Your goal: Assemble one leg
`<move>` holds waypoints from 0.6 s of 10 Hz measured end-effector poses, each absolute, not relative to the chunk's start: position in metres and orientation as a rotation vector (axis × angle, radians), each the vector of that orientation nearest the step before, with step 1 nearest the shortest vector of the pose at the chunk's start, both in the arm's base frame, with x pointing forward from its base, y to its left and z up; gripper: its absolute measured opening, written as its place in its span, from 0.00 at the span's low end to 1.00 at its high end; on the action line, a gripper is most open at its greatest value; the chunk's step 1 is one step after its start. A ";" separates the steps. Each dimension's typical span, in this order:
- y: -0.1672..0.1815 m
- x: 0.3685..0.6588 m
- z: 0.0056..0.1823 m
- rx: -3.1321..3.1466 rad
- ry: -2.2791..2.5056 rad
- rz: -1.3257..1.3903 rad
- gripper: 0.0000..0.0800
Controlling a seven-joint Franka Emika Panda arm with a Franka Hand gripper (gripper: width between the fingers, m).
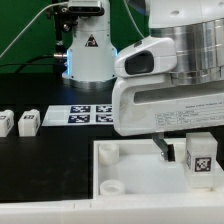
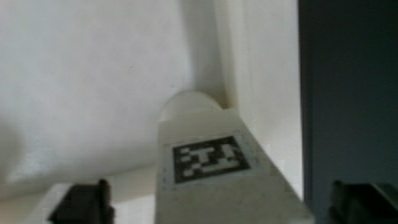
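A leg (image 1: 201,165), a small white block with a square tag, stands upright on the large white square piece (image 1: 125,168) near its corner at the exterior view's right. My gripper (image 1: 192,152) is lowered around it. One dark finger (image 1: 160,147) shows beside the leg; the other is hidden. In the wrist view the leg (image 2: 217,150) sits between the two fingers (image 2: 80,203) with a gap on each side, so my gripper (image 2: 222,208) is open and not touching it. The white piece (image 2: 89,90) fills most of the background.
Two more legs (image 1: 5,123) (image 1: 28,122) lie on the black table at the exterior view's left. The marker board (image 1: 88,114) lies to the right of them. A white robot arm base is at the back. The white piece has a round socket (image 1: 112,186).
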State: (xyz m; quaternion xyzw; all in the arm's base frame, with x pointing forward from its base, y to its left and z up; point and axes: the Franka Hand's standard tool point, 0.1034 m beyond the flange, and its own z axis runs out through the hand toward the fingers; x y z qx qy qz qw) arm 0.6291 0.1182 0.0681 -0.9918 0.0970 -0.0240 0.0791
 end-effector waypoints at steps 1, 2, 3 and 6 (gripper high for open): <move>0.118 0.629 0.068 -2.964 0.315 -0.069 0.56; 0.119 0.629 0.068 -2.934 0.492 -0.052 0.37; 0.118 0.629 0.068 -2.906 0.623 -0.041 0.37; 0.118 0.630 0.068 -2.702 1.195 0.011 0.37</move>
